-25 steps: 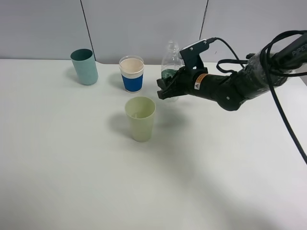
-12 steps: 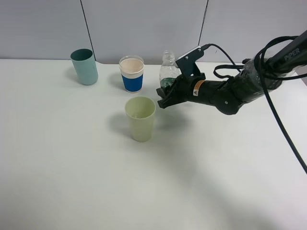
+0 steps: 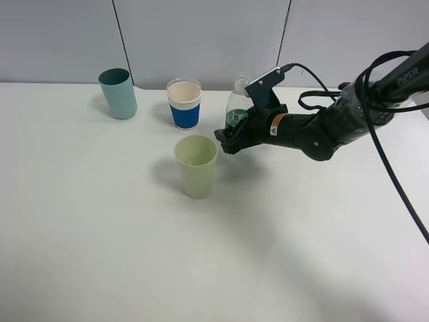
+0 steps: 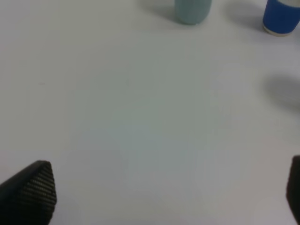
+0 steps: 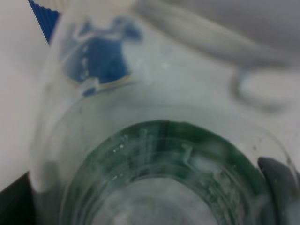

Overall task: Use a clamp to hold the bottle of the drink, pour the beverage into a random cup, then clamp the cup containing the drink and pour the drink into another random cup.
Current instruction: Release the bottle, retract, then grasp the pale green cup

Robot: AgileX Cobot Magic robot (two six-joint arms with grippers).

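- Our left tool (image 4: 164, 192) hangs wide open over the surface (image 3: 134, 255).
- A teal cup (image 3: 118, 93), a blue-and-white cup (image 3: 184, 104) and a pale green cup (image 3: 196, 166) stand apart.
- The bottle (image 3: 236, 104) stands upright between the jaws of our right tool (image 3: 230, 139); we cannot tell whether they grip it.

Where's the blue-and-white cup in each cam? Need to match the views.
Exterior high: blue-and-white cup at the back of the table, between teal cup and bottle.
Left wrist: blue-and-white cup cut by the frame edge, beside the teal cup.
Right wrist: blue-and-white cup blurred, behind the bottle that fills the frame.
Landmarks: teal cup links exterior and left wrist; bottle links exterior and right wrist.
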